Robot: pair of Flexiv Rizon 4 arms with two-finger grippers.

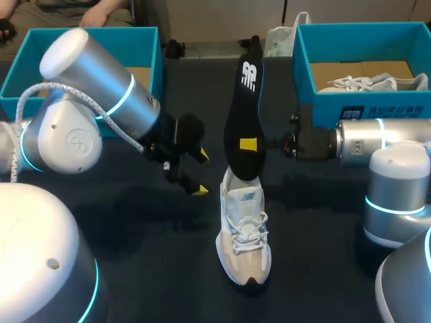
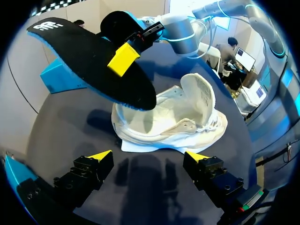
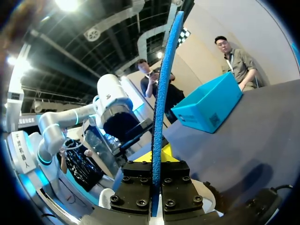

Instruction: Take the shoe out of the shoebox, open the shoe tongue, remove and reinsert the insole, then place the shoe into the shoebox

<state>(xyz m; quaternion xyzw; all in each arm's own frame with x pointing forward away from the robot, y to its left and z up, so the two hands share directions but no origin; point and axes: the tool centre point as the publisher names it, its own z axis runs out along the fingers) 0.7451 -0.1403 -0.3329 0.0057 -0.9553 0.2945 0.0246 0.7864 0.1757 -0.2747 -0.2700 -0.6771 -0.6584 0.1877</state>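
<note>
Head view: right shoebox (image 1: 323, 108) holds second shoe (image 1: 367, 83); right end effector (image 1: 248, 144) clamps insole (image 1: 246, 101); left end effector (image 1: 201, 173) spread, empty.

The black insole (image 1: 244, 114), held upright over the table's middle, hides the heel of the white shoe (image 1: 244, 235) and the far finger of the right gripper (image 1: 248, 144), leaving one yellow tip in sight; whether its lower end touches the shoe cannot be told. The left arm (image 1: 101, 94) screens part of the left shoebox (image 1: 145, 44) at the table's far left corner. At the far right corner, the wall of the right shoebox (image 1: 323, 101) cuts off the lower half of a second shoe (image 1: 367, 83).
</note>
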